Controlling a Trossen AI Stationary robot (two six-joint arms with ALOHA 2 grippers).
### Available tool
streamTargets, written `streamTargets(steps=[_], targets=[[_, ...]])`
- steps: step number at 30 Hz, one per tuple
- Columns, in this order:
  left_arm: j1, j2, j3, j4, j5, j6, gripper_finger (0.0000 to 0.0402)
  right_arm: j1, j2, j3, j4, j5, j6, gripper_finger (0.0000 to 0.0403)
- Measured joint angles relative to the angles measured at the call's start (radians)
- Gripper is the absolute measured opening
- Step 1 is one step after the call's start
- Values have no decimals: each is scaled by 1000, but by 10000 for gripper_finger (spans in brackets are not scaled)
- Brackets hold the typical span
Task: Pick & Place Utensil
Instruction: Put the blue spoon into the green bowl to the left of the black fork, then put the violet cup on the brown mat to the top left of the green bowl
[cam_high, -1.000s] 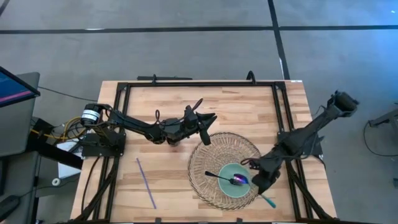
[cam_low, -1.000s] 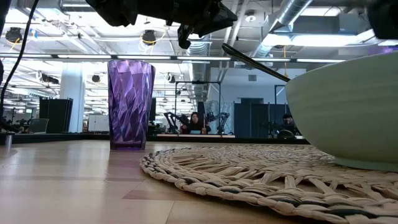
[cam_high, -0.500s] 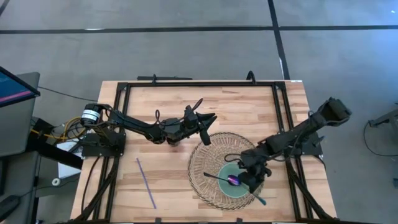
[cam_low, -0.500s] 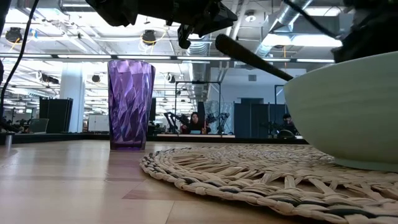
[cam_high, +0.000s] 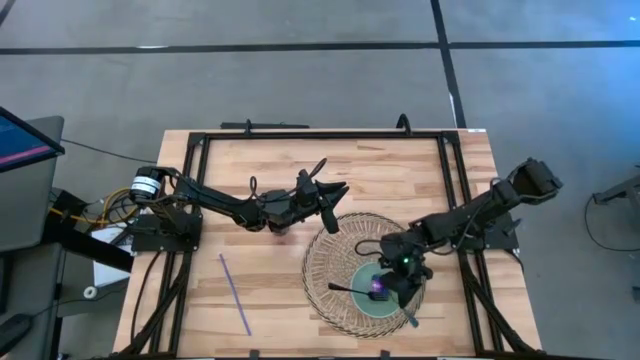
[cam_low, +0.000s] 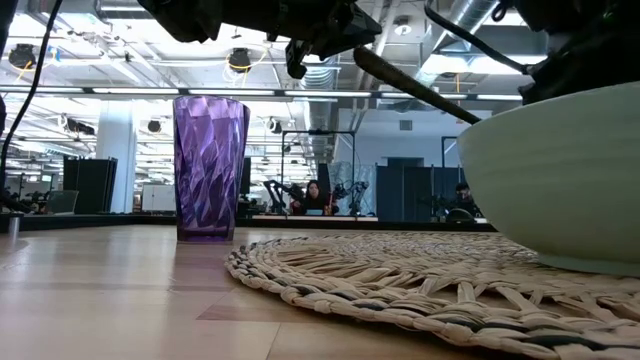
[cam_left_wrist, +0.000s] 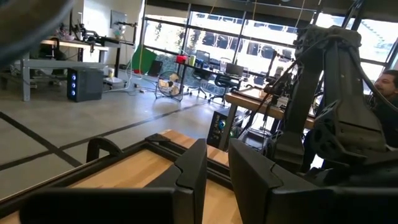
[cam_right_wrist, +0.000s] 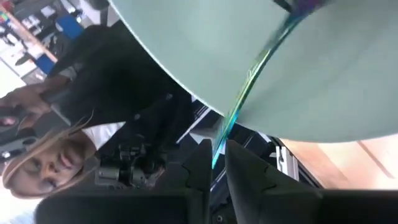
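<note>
A pale green bowl (cam_high: 364, 306) sits on a round woven mat (cam_high: 335, 248) at the table's near right. My right gripper (cam_high: 398, 292) is over the bowl, opening around a thin iridescent utensil (cam_right_wrist: 249, 74). A purple-sheened head (cam_high: 376, 290) lies inside the bowl. A dark handle (cam_high: 345, 290) runs from a separate black fork's head over the bowl's left rim and shows rising above the rim (cam_low: 415, 88) in the low view. The purple-sheened head belongs to the iridescent utensil. My left gripper (cam_high: 338, 191) hovers slightly open over the table's middle, above the mat's far edge. My right gripper is letting go of the iridescent utensil's thin handle (cam_right_wrist: 219, 147) between its two fingers, which lie across it. The fingers slant down from the table's right. The handle's teal free end (cam_high: 411, 319) sticks out toward the near edge, and the other end reaches into the bowl (cam_right_wrist: 323, 81).
A faceted purple cup (cam_low: 210, 165) stands left of the mat (cam_low: 400, 275), under my left arm. A thin purple stick (cam_high: 235, 295) lies on the wood at the near left. A black frame (cam_high: 320, 135) rims the table. People sit in the room beyond.
My right gripper has moved toward the table's left, from the bowl's right rim to over the bowl, carrying the iridescent utensil along. The dark handle has shifted, its free end swinging slightly toward the near edge and standing higher in the low view.
</note>
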Motion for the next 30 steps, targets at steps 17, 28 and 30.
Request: streamTargets(steps=[17,28,30], targets=[[-2,0,0,-4,0,0,67,-86,0,0,0,-123,-114,63],[-2,0,0,-27,37,33,67,-135,-27,0,-17,-144,-239,63],[-2,0,0,-28,94,59,67,-160,-51,0,-24,-137,-247,63]])
